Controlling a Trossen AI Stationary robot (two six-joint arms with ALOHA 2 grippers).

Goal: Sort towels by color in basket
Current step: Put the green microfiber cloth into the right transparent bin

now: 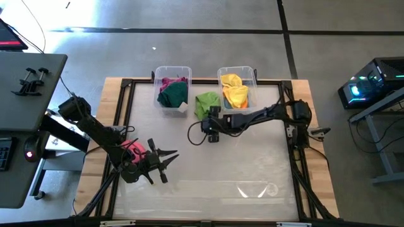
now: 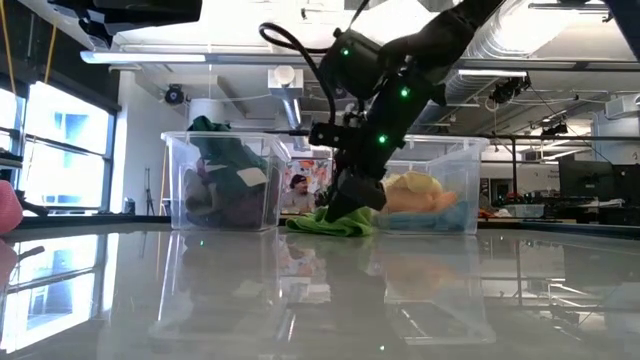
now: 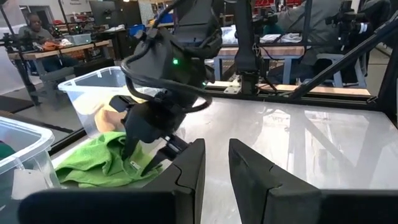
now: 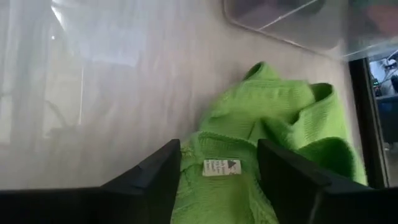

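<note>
**Light green towel under the right end effector**

Nearest us, the left end effector (image 1: 165,161) hangs parted and empty, well short of the light green towel (image 1: 206,104). We see the right end effector (image 4: 219,163) open astride that towel, between two bins (image 1: 172,88) on the worktop (image 1: 252,164).

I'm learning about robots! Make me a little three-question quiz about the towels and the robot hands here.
1. True or false: the light green cloth towel lies on the table between the two clear plastic bins.
2. Which colours fill the clear plastic bin nearer the right arm? A) yellow and orange B) blue and grey
3. Fill in: the right gripper has its open fingers over the ____ towel.

Key: 1 true. 2 A. 3 light green. The left gripper waits open near a magenta cloth.
</note>
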